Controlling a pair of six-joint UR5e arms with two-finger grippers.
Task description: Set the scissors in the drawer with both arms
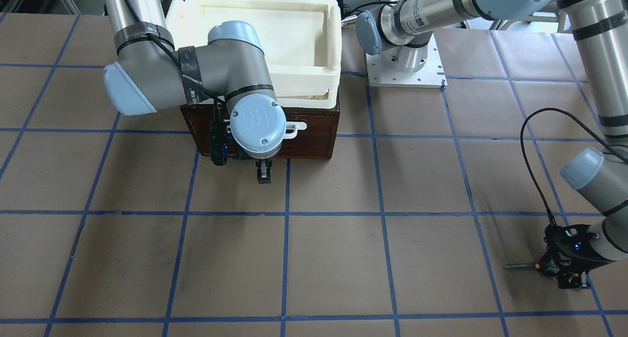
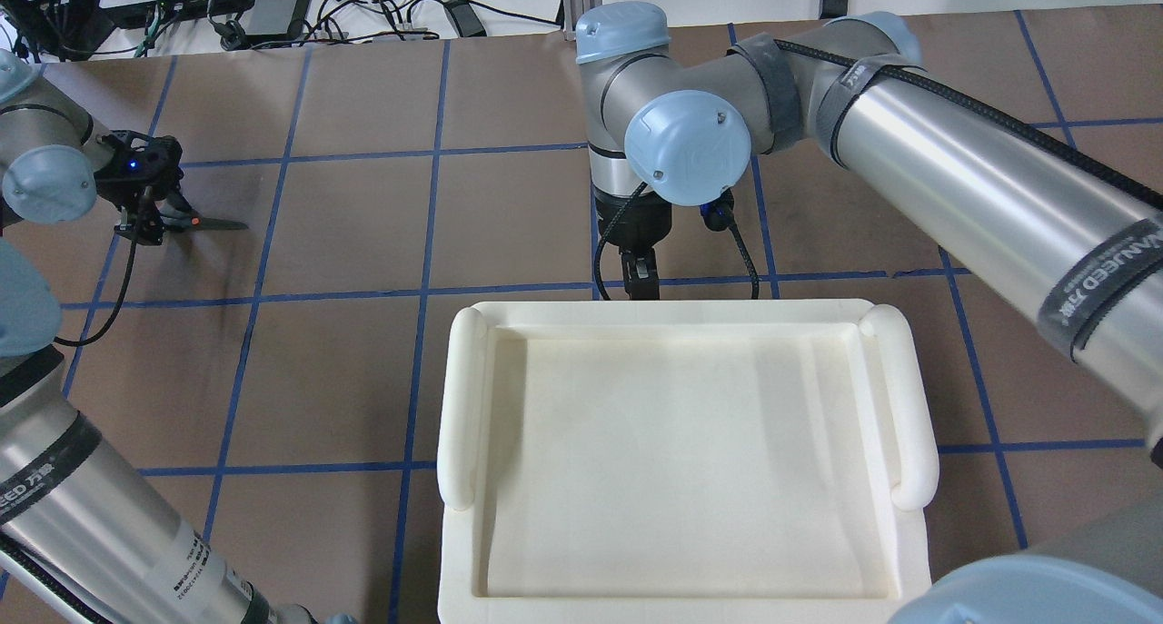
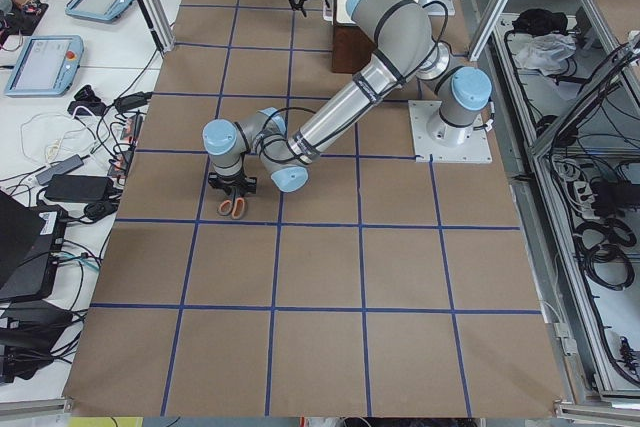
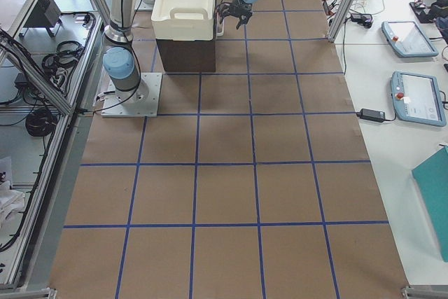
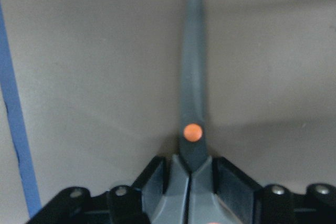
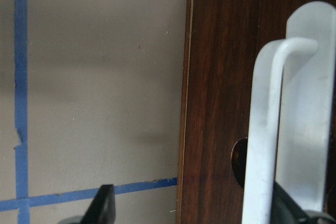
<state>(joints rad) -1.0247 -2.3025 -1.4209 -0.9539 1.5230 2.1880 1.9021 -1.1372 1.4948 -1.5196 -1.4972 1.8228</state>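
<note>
The scissors [image 1: 520, 266] are on the table's left side, dark blade out and orange pivot showing. My left gripper [image 1: 549, 268] is closing on them just behind the pivot. The left wrist view shows the blade [image 5: 193, 77] sticking out from between the closing fingers [image 5: 157, 182]. I cannot tell whether they rest on the table. The dark brown drawer [image 1: 309, 141] with its white bar handle [image 1: 294, 129] is closed. My right gripper [image 1: 264, 172] hangs open in front of it. In the right wrist view the handle [image 6: 262, 145] runs close by the right finger [image 6: 286, 208].
A cream-white plastic tray [image 2: 463, 406] sits on top of the drawer cabinet and hides the drawer from overhead. The left arm's base plate [image 1: 405, 67] stands beside the cabinet. Brown paper with blue tape lines covers the table between the two grippers.
</note>
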